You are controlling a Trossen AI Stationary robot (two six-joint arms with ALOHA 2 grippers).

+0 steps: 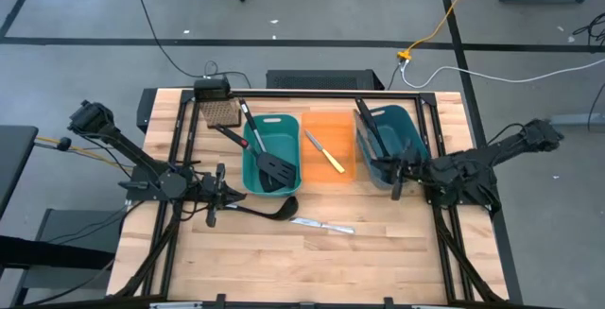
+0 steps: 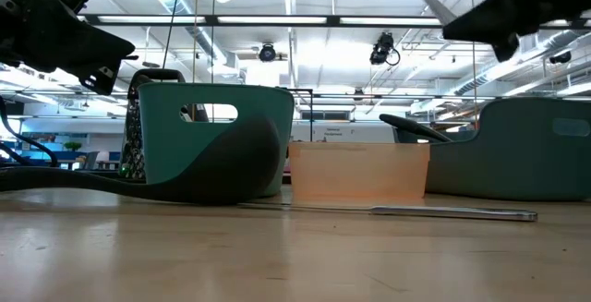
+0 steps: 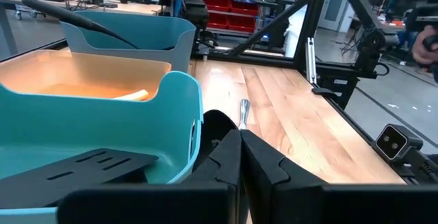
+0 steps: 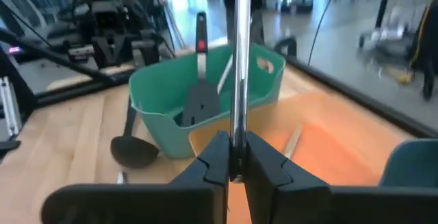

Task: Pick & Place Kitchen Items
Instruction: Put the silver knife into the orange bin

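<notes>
Silver table knife [image 2: 457,212] before orange bin [image 2: 358,171], teal bins [image 2: 208,136] flanking.

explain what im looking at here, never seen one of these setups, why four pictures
Two robot arms work at a wooden table, sorting kitchen utensils into bins. One camera looks down from above, one sits at table height, and one rides on each wrist. The right gripper, over the dark teal bin, is shut on a slim silver table knife. The left gripper is shut, beside a black ladle lying on the wood. Another silver knife lies nearby. The orange bin holds a yellow-handled knife.
</notes>
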